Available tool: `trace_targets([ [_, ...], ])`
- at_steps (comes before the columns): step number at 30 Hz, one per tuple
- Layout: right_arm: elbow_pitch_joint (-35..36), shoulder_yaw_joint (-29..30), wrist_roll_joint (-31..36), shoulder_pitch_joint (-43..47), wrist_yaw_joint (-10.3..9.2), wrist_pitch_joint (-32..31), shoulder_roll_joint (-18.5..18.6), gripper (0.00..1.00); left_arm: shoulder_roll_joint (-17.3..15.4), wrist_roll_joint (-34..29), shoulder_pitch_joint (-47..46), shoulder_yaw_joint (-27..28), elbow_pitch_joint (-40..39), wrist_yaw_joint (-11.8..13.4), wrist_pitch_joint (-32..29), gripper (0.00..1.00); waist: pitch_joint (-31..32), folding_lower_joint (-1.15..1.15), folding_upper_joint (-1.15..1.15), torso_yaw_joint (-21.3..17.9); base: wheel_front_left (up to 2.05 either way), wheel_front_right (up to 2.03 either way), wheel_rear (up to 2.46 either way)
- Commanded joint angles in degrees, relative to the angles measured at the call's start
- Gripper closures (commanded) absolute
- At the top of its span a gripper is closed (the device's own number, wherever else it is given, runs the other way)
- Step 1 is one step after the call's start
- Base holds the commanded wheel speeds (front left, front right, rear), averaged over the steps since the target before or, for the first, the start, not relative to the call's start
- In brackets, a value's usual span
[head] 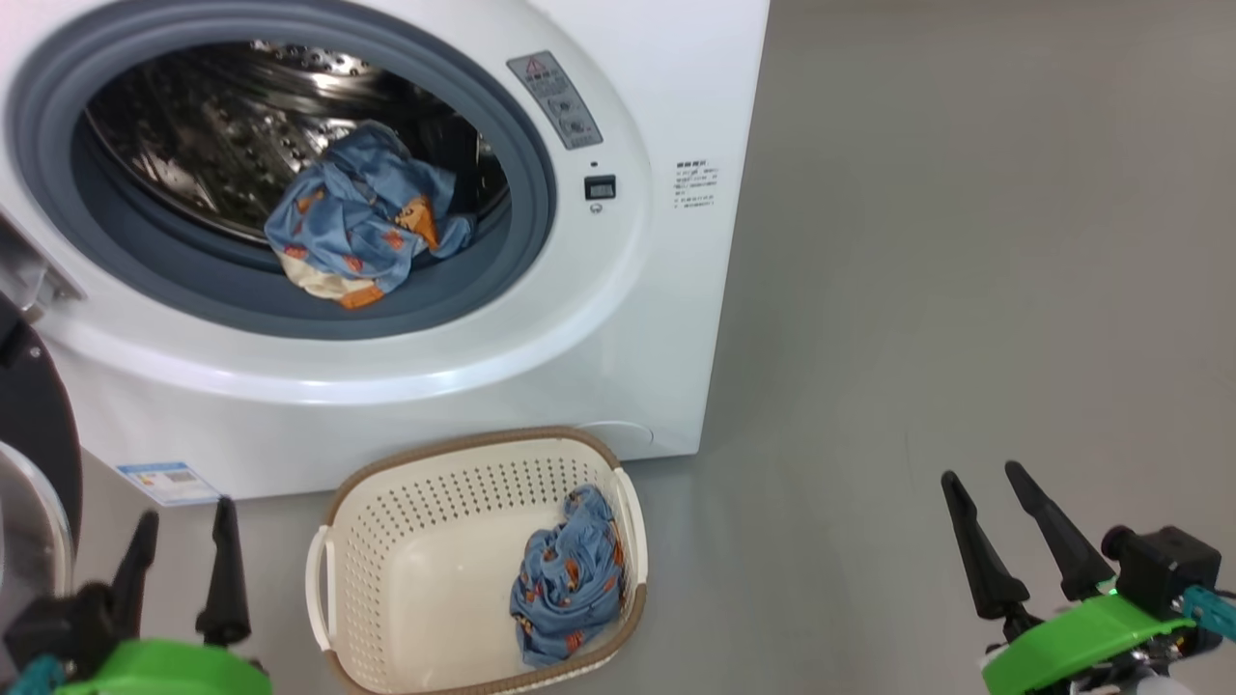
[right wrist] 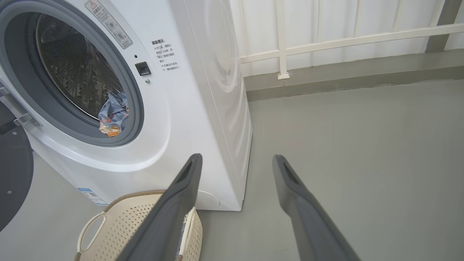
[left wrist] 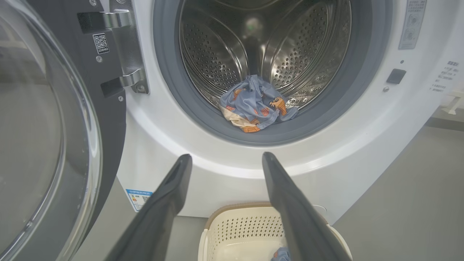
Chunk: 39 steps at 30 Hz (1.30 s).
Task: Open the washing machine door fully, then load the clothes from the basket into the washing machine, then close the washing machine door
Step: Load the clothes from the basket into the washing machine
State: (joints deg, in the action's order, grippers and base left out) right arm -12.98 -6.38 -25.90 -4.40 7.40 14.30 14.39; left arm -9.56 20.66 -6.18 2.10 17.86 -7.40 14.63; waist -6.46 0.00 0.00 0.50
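The white washing machine (head: pixel 618 319) stands with its door (left wrist: pixel 54 145) swung wide open at the left. A bundle of light blue clothes with orange prints (head: pixel 362 227) lies at the front of the steel drum, resting on the grey rubber ring; the same clothes (left wrist: pixel 253 105) and clothes (right wrist: pixel 112 116) appear in both wrist views. In front of the machine sits the cream basket (head: pixel 406 579) holding one more blue garment (head: pixel 570 579). My left gripper (head: pixel 183 526) hovers open left of the basket. My right gripper (head: pixel 985 492) is open over bare floor, far right.
The open door's black rim (head: pixel 34 425) stands close beside my left gripper. A white railing (right wrist: pixel 326 40) and a low kerb run along the wall behind the machine. Grey floor (head: pixel 966 290) spreads to the right of the machine.
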Motion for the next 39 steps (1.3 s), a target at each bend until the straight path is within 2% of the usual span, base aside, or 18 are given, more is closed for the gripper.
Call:
trace_targets([
  [1,1.35,-0.69,-0.92,0.69,0.09,0.7,1.03,0.0,-1.09,-0.89,0.31,2.47,-2.03,-0.09,0.37,0.0,1.2,0.0,0.0,0.06,0.0,0.0,0.0],
  [11,1.9,1.04,-1.16,3.85,0.09,0.7,0.91,0.0,1.25,-2.31,8.48,5.86,-8.0,-0.09,0.37,0.0,3.33,0.0,0.0,0.02,0.0,0.0,0.0],
  [39,2.91,1.12,-0.58,2.42,0.09,0.7,0.26,0.0,1.45,-1.09,7.34,4.14,-6.82,-0.09,0.37,0.0,0.46,0.0,0.0,-0.19,0.0,0.0,0.0],
])
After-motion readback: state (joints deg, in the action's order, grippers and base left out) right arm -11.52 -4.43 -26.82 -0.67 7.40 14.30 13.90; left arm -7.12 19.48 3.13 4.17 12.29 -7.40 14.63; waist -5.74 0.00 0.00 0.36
